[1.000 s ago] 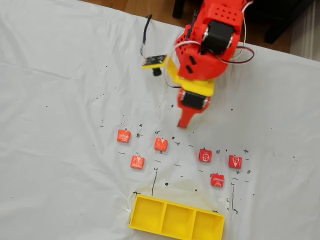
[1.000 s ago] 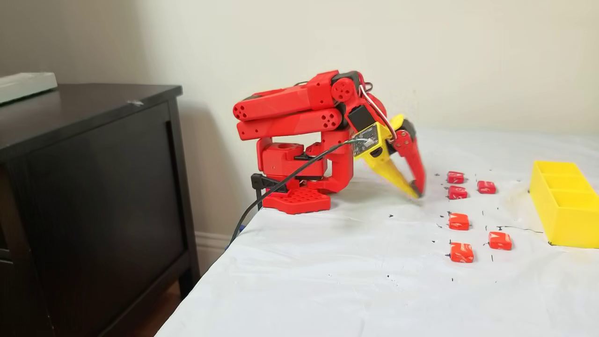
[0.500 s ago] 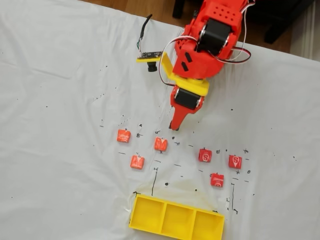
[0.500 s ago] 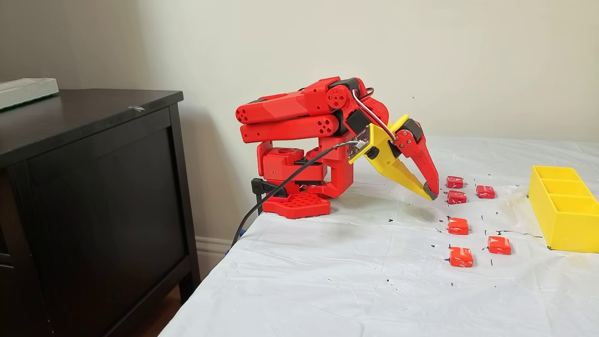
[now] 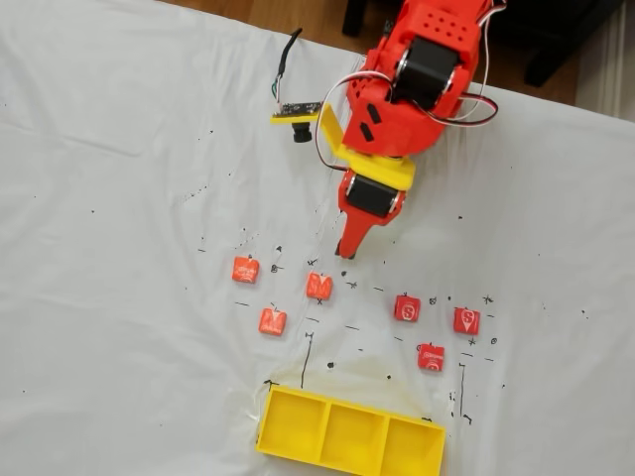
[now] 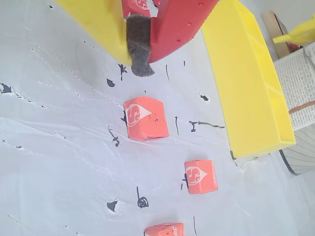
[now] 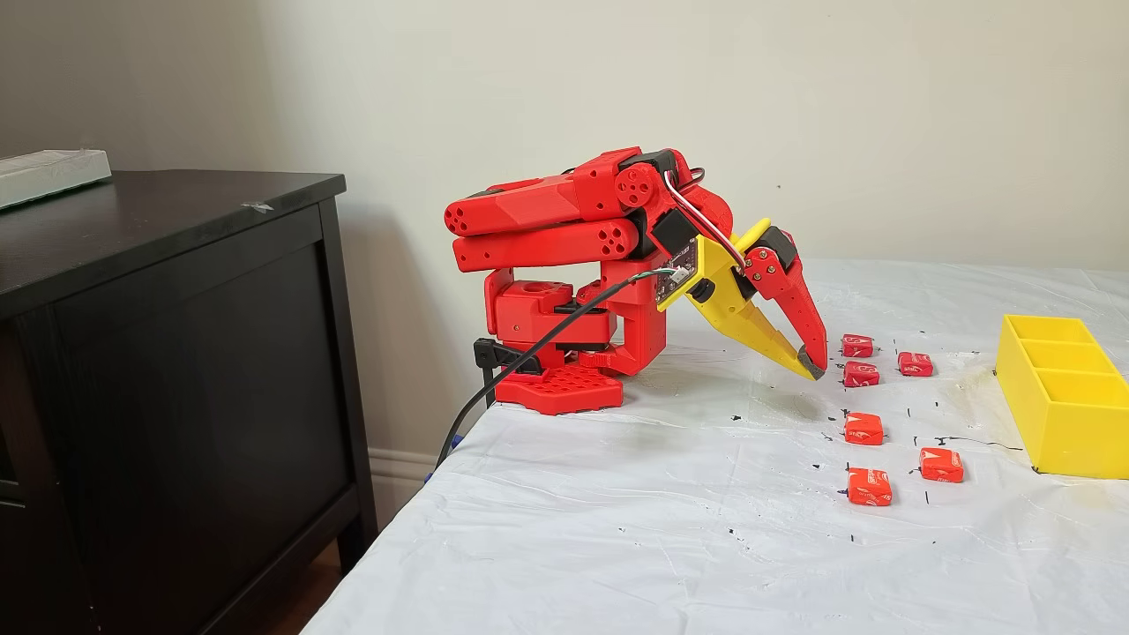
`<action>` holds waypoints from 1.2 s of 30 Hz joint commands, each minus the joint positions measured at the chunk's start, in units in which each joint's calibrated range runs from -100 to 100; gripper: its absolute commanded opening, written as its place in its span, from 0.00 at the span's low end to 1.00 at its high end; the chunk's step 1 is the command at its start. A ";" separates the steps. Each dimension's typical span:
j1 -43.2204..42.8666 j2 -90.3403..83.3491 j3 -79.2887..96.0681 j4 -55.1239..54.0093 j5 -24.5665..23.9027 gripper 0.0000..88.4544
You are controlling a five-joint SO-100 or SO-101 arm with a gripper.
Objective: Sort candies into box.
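Several small red-orange candies lie on the white sheet, among them one [image 5: 318, 286] just in front of my gripper, one [image 5: 245, 270] to its left and one [image 5: 407, 308] to its right. The yellow three-section box [image 5: 349, 434] sits empty at the near edge. My gripper [image 5: 345, 250] hovers low over the sheet, shut with nothing in it, a short way behind the middle candy. In the wrist view the gripper [image 6: 140, 64] tips meet above a candy [image 6: 144, 118], with the box [image 6: 246, 83] to the right. From the side, the gripper [image 7: 813, 368] points down beside the candies [image 7: 861, 374] and the box [image 7: 1080, 437].
Black ink marks [image 5: 307, 357] dot the sheet around the candies. A dark cabinet [image 7: 176, 353] stands left of the table, whose edge drops off beside the arm's base [image 7: 560, 388]. A printed paper [image 6: 300, 83] lies past the box in the wrist view.
Over the last second the shut gripper swung a little left in the top fixed view and reached slightly forward. It has hardly moved in the last half second.
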 commanded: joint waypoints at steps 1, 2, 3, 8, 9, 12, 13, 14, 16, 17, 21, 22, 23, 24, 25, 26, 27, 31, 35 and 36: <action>0.20 0.34 0.31 -0.86 -0.10 0.00; 0.20 0.34 0.31 -0.86 -0.10 0.00; 0.20 0.34 0.31 -0.86 -0.10 0.00; 0.20 0.34 0.31 -0.86 -0.10 0.00; 0.20 0.34 0.31 -0.86 -0.05 0.00; 0.20 0.34 0.31 -0.86 -0.05 0.00; 0.20 0.34 0.31 -0.86 -0.05 0.00; 0.20 0.34 0.31 -0.86 -0.05 0.00; 0.20 0.34 0.31 -0.86 -0.15 0.00; 0.20 0.34 0.31 -0.86 -0.15 0.00; 0.20 0.34 0.31 -0.70 0.05 0.00; -0.43 0.34 0.31 -0.62 0.34 0.00; -1.16 0.34 0.31 -0.62 0.59 0.00; -1.70 0.25 0.31 -0.70 0.63 0.00; -2.34 0.25 0.13 -0.29 0.88 0.00; -2.97 0.25 -0.14 0.36 1.17 0.00; -3.51 0.25 -0.60 1.51 1.51 0.00; -5.96 0.17 -3.69 6.10 3.37 0.00; -9.31 0.08 -10.61 8.55 4.20 0.00; -10.03 0.08 -12.98 9.62 4.30 0.00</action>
